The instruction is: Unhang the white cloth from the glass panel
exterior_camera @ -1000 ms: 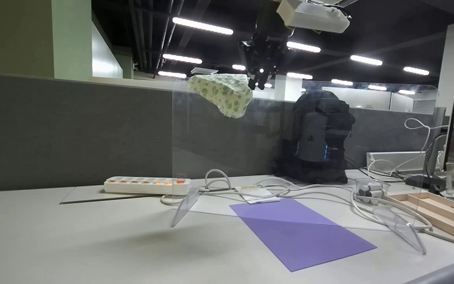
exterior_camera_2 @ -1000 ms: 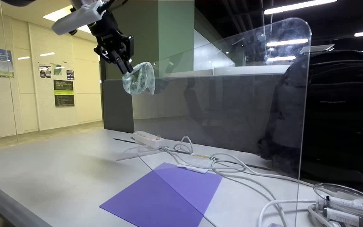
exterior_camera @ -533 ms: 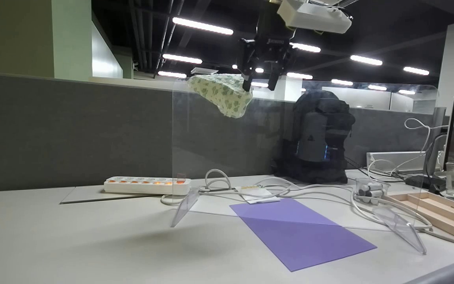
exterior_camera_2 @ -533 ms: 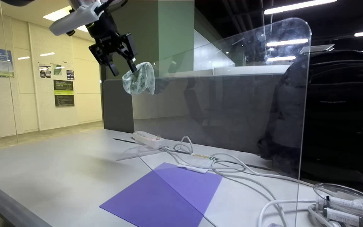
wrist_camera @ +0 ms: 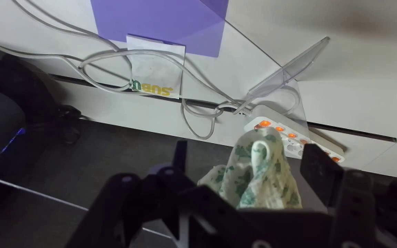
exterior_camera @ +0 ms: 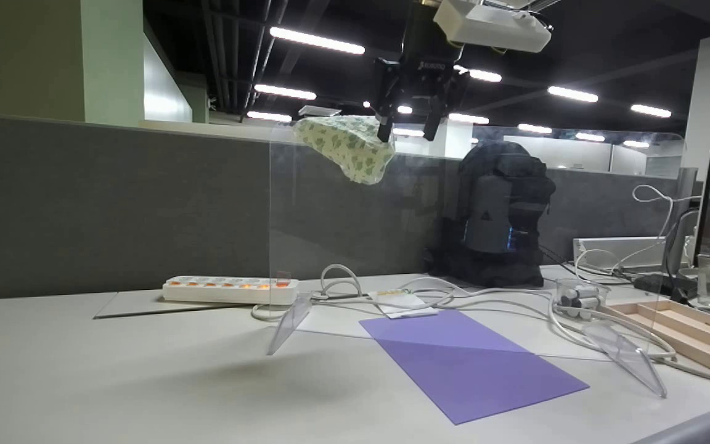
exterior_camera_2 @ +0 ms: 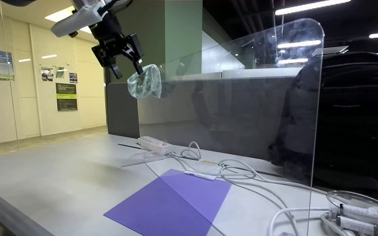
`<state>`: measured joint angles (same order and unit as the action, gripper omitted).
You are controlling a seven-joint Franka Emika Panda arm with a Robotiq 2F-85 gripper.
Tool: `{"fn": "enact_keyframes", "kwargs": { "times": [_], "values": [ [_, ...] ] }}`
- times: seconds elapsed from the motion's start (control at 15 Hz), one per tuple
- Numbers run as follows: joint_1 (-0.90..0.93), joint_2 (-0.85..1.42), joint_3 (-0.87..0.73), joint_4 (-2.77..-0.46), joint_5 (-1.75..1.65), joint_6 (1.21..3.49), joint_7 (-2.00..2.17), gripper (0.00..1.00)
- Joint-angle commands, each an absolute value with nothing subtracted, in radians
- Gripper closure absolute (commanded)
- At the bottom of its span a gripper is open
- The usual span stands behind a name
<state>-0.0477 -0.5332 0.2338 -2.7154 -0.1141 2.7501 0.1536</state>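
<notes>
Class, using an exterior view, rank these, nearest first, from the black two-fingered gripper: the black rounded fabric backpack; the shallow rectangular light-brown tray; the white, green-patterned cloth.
1. Cloth: just picture-left of the gripper, partly overlapped by it.
2. Backpack: lower, picture-right, behind the clear flat panel.
3. Tray: far picture-right, low on the white tabletop.

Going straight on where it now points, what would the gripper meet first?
Probably the green-patterned white cloth draped over the clear panel; the wrist view shows it between the fingers of the open gripper, though depth is unclear.
</notes>
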Motion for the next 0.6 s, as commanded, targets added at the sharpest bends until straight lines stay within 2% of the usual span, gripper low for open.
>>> {"fn": "enact_keyframes", "kwargs": {
  "times": [0.0,0.07,0.2,0.53],
  "values": [
    [-0.036,-0.533,0.221,-2.714,-0.126,2.747,0.16,0.15],
    [-0.036,-0.533,0.221,-2.714,-0.126,2.747,0.161,0.04],
    [-0.086,-0.515,0.256,-2.709,-0.155,2.782,0.216,0.0],
    [-0.14,-0.479,0.293,-2.709,-0.177,2.876,0.261,0.0]
  ]
}}
